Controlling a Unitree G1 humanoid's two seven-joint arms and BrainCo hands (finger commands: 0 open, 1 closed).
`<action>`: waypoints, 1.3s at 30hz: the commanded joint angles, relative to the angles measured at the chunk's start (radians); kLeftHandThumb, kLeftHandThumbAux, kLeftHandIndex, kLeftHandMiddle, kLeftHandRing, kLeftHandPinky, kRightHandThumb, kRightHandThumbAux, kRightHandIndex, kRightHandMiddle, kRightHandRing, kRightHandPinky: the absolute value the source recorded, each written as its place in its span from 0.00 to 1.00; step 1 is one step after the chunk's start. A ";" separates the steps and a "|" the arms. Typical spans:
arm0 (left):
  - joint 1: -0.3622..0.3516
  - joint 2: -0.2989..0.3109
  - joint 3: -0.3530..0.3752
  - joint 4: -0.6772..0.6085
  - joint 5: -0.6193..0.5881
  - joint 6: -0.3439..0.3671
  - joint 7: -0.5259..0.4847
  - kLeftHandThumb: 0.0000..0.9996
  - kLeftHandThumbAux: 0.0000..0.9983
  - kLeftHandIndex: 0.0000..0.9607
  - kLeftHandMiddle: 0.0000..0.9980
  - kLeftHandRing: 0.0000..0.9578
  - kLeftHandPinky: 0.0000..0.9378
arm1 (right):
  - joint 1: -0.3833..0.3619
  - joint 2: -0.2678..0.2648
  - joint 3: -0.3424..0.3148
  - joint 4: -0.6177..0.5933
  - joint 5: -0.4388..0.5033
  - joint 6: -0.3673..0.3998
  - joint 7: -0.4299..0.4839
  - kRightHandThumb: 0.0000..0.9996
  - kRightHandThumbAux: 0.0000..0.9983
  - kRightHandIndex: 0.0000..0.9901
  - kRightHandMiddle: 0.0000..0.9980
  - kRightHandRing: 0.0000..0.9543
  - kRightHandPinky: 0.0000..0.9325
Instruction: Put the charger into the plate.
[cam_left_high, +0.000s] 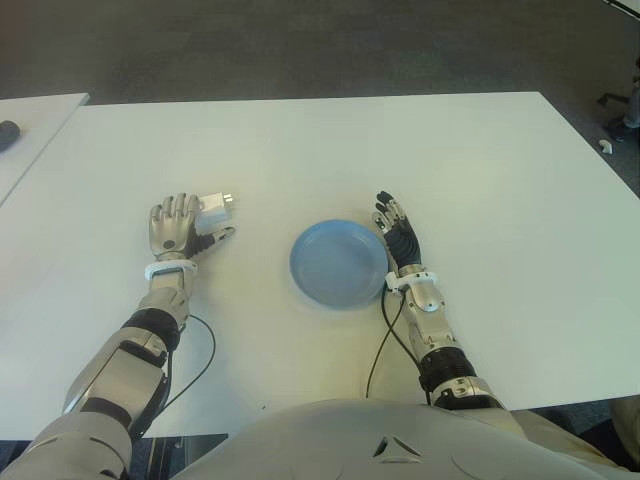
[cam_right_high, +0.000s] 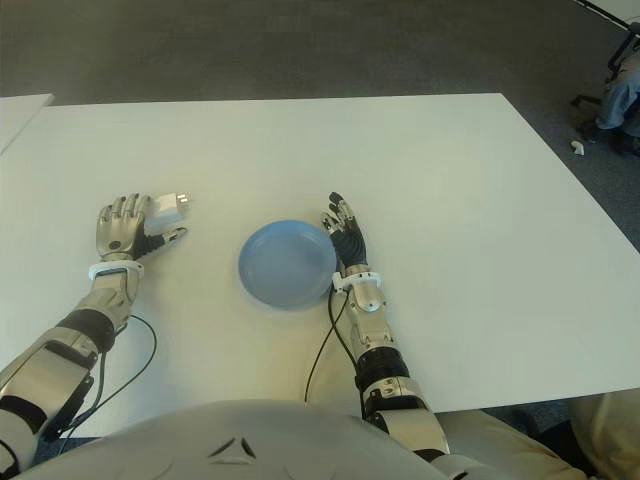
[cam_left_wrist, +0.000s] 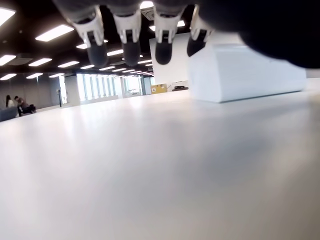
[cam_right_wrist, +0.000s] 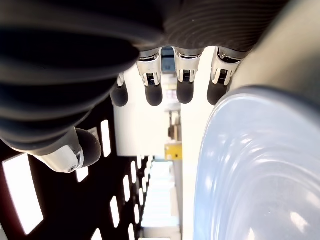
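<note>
The white charger, a small block with its prongs pointing right, stands on the white table left of centre. My left hand lies right beside it on its left, fingers spread and the thumb just below the block. In the left wrist view the charger sits on the table with the fingertips hanging loose above, not closed on it. The empty blue plate is at mid-table. My right hand shows flat and open at the plate's right rim.
A second table adjoins at the far left with a dark object on it. Black cables trail from both wrists toward my body. Grey floor lies beyond the table's far edge, and chair legs show at the far right.
</note>
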 joint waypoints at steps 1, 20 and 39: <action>0.110 -0.076 -0.088 0.078 0.024 -0.045 -0.043 0.20 0.21 0.22 0.24 0.22 0.26 | 0.180 0.000 -0.005 0.180 0.007 0.123 0.000 0.20 0.48 0.00 0.00 0.00 0.05; 0.102 -0.076 -0.137 0.168 0.052 -0.131 0.225 0.45 0.54 0.74 0.82 0.83 0.87 | 0.185 -0.002 0.002 0.170 -0.006 0.134 -0.023 0.15 0.52 0.00 0.00 0.00 0.08; 0.084 -0.064 -0.192 0.222 0.066 -0.187 0.322 0.64 0.69 0.85 0.87 0.90 0.95 | 0.177 -0.015 0.008 0.195 0.010 0.103 0.028 0.15 0.58 0.02 0.02 0.02 0.07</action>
